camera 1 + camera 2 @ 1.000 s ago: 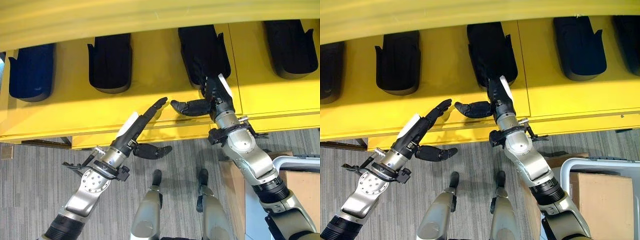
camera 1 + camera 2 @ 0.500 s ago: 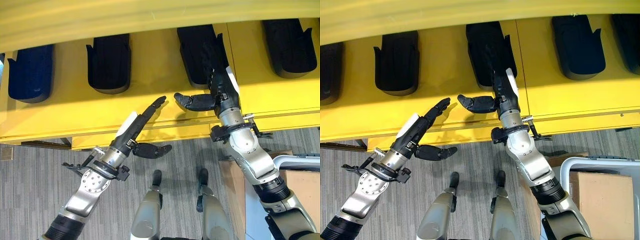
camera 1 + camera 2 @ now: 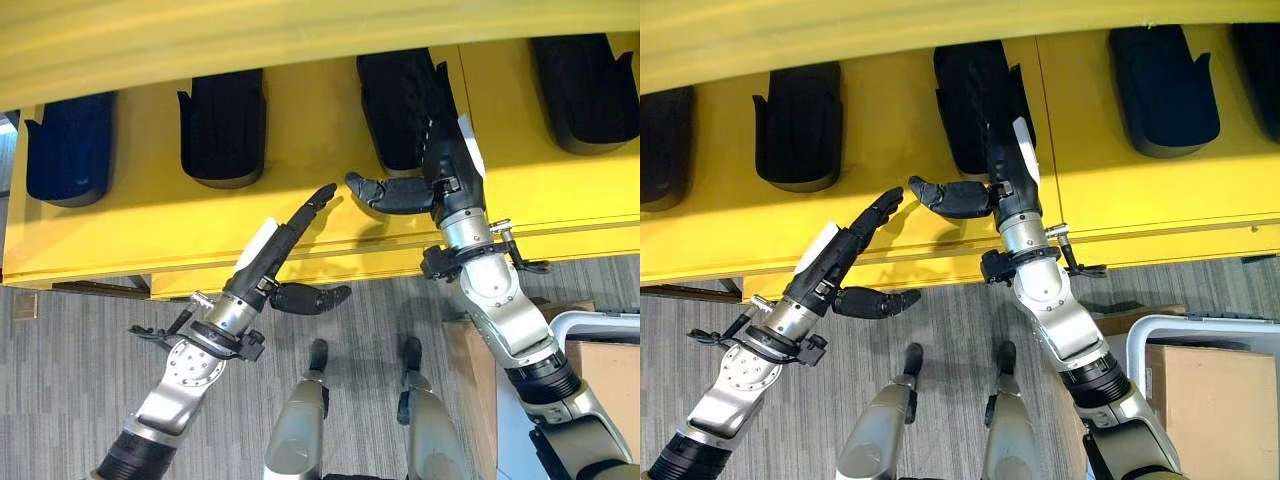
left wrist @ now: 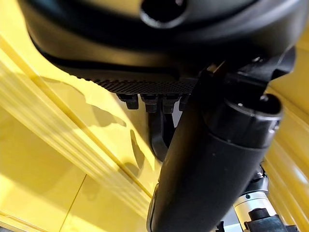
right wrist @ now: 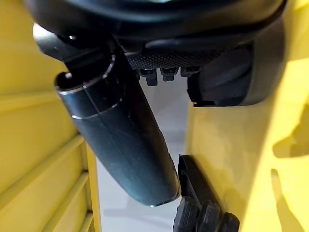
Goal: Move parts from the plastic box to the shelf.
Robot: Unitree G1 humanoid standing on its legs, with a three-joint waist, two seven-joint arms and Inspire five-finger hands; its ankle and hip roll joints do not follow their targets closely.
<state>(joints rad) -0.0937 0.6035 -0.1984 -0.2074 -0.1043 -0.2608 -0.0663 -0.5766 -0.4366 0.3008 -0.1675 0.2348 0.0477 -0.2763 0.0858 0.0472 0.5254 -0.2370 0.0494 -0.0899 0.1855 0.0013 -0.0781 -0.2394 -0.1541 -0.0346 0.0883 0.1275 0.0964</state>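
While both arms reach up from below, we find the plastic box (image 3: 1160, 345) nearest the robot at the lower right, a pale rim standing on the grey carpet (image 3: 70, 370), with a brown cardboard carton (image 3: 1205, 405) inside it. We cannot tell whether any parts lie in it.

Further out, the left hand (image 3: 270, 262) hangs just before the front lip of the yellow shelf (image 3: 300, 215). Its fingers are straight and together, their tips over the shelf's front edge, and its thumb juts out to the side above the carpet. It holds nothing.

Beyond that, the right hand (image 3: 1005, 180) lies over the shelf surface. Its fingers are extended and reach onto the lower end of the middle black part (image 3: 975, 100); the thumb stands out sideways toward the left hand. The fingers are not curled round the part, so far as we can see. The right wrist view shows the thumb stretched out beside the yellow surface.

Farthest back, we count 4 parts in a row on the shelf in the left eye view: 1 at the far left (image 3: 68, 145), 1 next to it (image 3: 222, 122), the middle part, and 1 at the right (image 3: 590, 90). They lie well apart from one another.
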